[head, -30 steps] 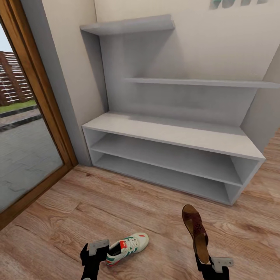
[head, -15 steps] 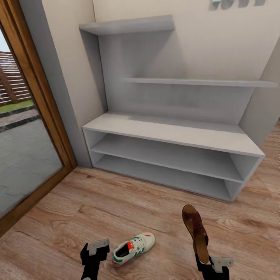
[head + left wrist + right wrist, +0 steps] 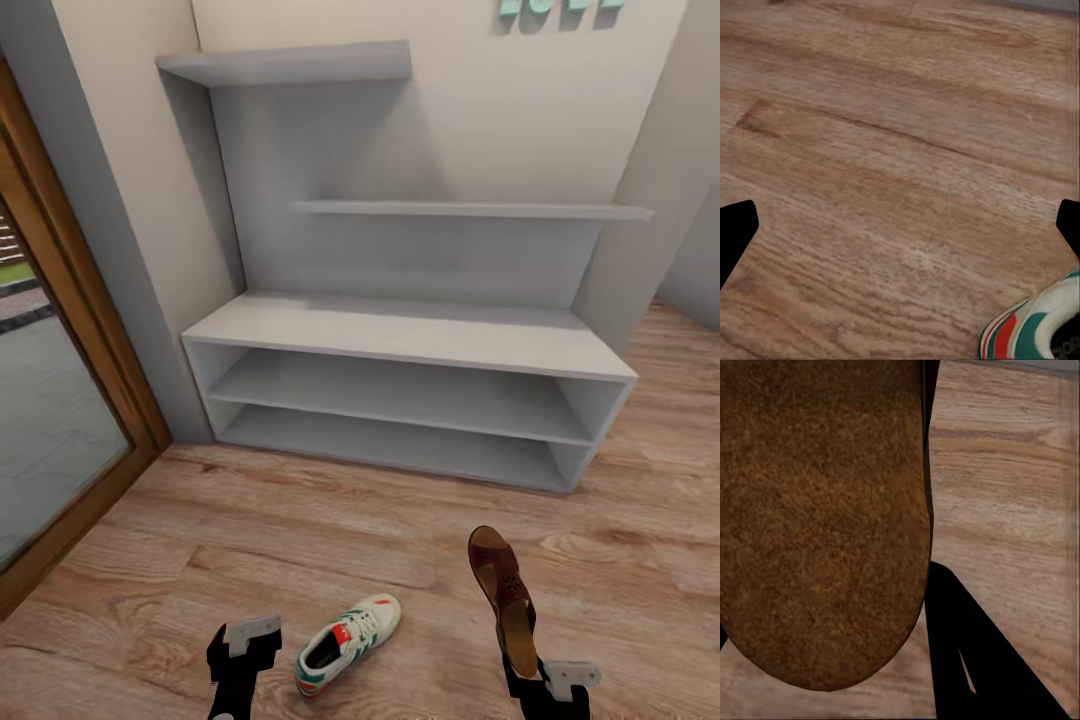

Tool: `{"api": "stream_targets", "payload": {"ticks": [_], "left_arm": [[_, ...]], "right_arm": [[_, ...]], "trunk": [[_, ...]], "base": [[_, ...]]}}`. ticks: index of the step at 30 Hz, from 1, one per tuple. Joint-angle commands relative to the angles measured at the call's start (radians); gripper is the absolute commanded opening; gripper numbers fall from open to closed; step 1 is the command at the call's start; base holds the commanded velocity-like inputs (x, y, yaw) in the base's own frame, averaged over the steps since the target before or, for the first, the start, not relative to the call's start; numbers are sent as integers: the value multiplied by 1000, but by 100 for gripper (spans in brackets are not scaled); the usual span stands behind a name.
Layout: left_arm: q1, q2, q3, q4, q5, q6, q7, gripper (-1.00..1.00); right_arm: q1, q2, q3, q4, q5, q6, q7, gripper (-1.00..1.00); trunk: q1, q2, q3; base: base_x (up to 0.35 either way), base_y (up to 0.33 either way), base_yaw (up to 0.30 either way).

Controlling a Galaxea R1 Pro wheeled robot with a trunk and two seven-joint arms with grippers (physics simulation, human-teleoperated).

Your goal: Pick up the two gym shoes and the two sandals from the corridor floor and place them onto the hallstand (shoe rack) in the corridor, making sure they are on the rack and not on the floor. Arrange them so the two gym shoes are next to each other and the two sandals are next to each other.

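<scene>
I hold one sandal (image 3: 505,600) clamped in the right tool (image 3: 532,684), raised over the corridor floor (image 3: 300,530). The left tool (image 3: 900,225) has its fingers apart, empty, beside a gym shoe (image 3: 347,630) on the floor. Step in hand: approaching the hallstand (image 3: 410,335). Next, I judge, close in and set the sandal on its counter.

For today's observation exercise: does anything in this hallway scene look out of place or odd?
Yes. One gym shoe lies alone on the wood floor, and the right claw holds a brown sandal by the heel. The grey hallstand has no shoes on it.
</scene>
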Motion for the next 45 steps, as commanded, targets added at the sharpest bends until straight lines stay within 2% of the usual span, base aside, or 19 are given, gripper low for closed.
{"api": "stream_targets", "payload": {"ticks": [1, 32, 37, 45], "left_arm": [[-1, 1, -9, 0, 10, -4, 6, 100], [-1, 2, -8, 0, 11, -4, 6, 100], [-1, 2, -7, 0, 11, -4, 6, 100], [-1, 2, -7, -1, 10, -4, 7, 100]], "right_arm": [[-1, 0, 0, 1, -13, -2, 9, -100], [-1, 0, 0, 2, -13, -2, 9, -100], [-1, 0, 0, 2, -12, -2, 9, -100], [-1, 0, 0, 1, -12, -2, 10, -100]], "trunk": [[0, 0, -1], [0, 0, -1], [0, 0, -1], [0, 0, -1]], "base": [[0, 45, -261], [-6, 14, -262], [-106, 237, -88], [-6, 22, -4]]}}
